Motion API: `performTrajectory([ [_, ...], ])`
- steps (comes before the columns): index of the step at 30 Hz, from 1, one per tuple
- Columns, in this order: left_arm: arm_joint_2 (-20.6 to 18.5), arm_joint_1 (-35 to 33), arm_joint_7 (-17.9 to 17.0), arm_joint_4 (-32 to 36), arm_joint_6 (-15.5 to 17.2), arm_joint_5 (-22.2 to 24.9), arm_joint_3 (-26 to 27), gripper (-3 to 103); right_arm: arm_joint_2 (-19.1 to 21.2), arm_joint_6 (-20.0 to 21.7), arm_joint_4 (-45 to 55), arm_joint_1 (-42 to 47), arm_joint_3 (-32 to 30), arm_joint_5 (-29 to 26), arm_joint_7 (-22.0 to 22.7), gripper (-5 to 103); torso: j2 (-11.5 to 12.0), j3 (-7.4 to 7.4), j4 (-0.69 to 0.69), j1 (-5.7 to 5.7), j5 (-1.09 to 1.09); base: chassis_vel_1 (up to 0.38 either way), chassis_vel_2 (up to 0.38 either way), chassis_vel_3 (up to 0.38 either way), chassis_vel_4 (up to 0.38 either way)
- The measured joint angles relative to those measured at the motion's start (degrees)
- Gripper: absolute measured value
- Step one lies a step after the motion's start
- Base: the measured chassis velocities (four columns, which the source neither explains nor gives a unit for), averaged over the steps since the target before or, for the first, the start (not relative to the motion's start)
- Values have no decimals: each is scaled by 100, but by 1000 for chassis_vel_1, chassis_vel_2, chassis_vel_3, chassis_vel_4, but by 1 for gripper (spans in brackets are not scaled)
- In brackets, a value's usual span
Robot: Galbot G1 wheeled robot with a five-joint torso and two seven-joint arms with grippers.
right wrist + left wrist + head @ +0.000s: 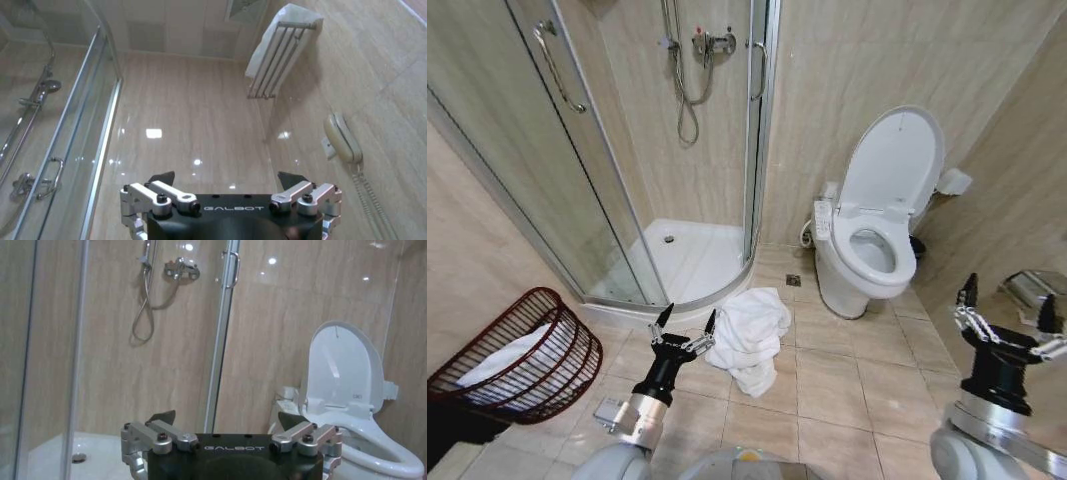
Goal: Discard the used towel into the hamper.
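Upright (mouth up), hamper (522, 355) stands beside towel (749, 335).

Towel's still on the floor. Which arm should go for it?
Left, probably. The left gripper hangs open right beside the crumpled white towel, with the hamper on that side too. The right gripper sits farther off, by the wall.

left arm: lower centre-left of the head view, forearm rising from the bottom edge, wrist tilted slightly right | left gripper (686, 322): fingers up, jaws spread wide, holding nothing | right arm: lower right corner, upright | right gripper (1008, 305): fingers up, jaws spread, holding nothing
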State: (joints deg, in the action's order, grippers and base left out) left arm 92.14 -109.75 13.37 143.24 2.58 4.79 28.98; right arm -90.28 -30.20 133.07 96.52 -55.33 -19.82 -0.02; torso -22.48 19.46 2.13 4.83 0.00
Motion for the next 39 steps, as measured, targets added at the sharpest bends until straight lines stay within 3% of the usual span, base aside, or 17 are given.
performTrajectory([
  [39,0,0,0,0,0,0,0,100,-10,-14,-33,19,-3,0,-47,100,849,-554,0,-294,0,0,0,0,0],
])
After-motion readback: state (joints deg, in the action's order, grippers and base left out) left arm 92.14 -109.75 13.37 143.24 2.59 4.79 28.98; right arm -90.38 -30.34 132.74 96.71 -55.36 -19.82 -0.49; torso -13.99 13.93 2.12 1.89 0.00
